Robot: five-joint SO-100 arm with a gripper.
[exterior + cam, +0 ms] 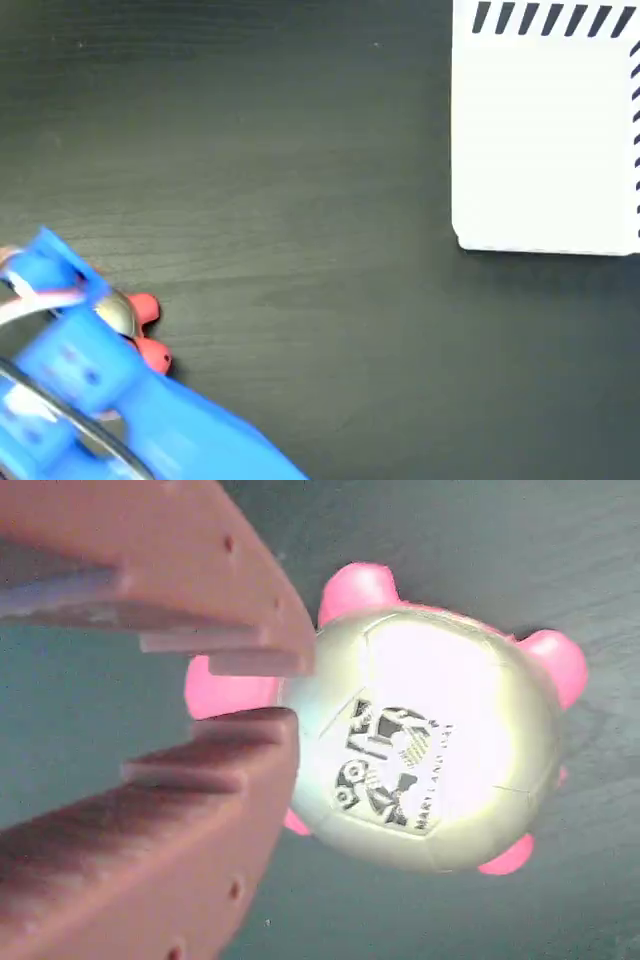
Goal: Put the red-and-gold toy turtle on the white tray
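Note:
The red-and-gold toy turtle (142, 310) lies on the dark table at the lower left of the fixed view, mostly covered by the blue arm; only a bit of gold shell and two red parts show. The wrist view fills with its gold shell (430, 750), sticker up. My gripper (285, 692) has its two fingers drawn close together at the shell's left edge, with a pink-red part of the turtle filling the narrow gap. In the fixed view the gripper (105, 310) sits right over the turtle. The white tray (545, 140) with dark-blue edge stripes lies far off at the upper right.
The dark wood-grain tabletop (300, 200) stretches bare between the turtle and the tray. The blue arm (150, 420) comes in from the bottom left corner, with cables beside it. The tray runs off the right and top edges of the fixed view.

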